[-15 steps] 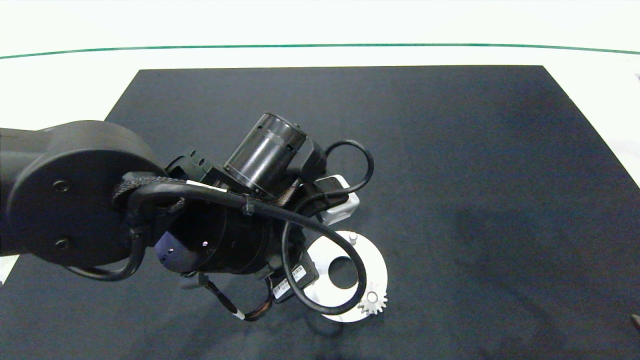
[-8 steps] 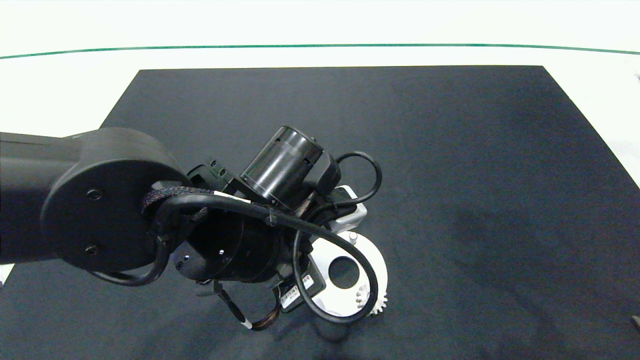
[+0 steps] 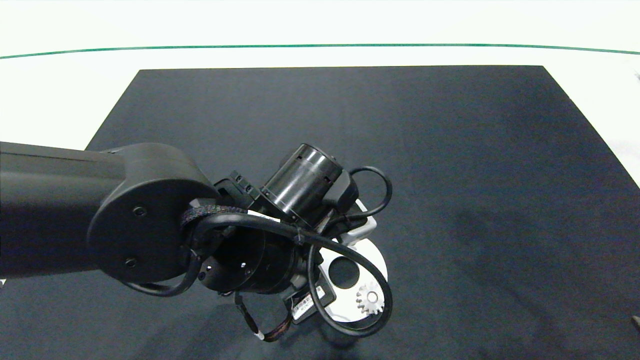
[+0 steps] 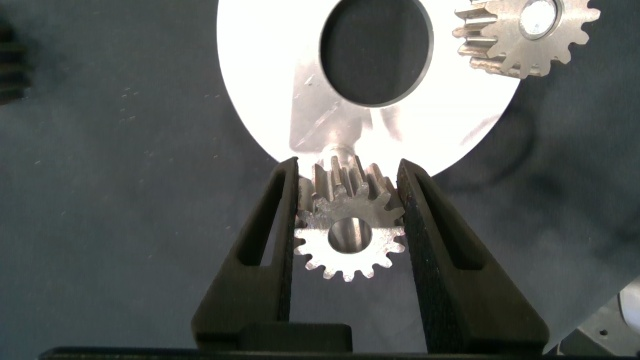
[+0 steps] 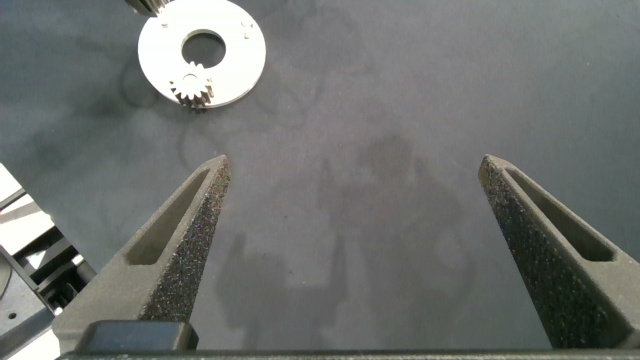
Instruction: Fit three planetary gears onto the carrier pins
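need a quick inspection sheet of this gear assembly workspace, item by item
surface: black mat on a white table.
job's things: white carrier disc flat on the mat; one gear already seated on a pin; a second gear gripped at the disc's edge, beside a pin; third gear not seen.
clutter: nothing seen.
grippers: left pincer shut on the second gear, low over the disc; right pincer open, hovering apart over bare mat.
cables: black loop from the left arm hangs over the disc in the head view.
surroundings: green line across the far table.
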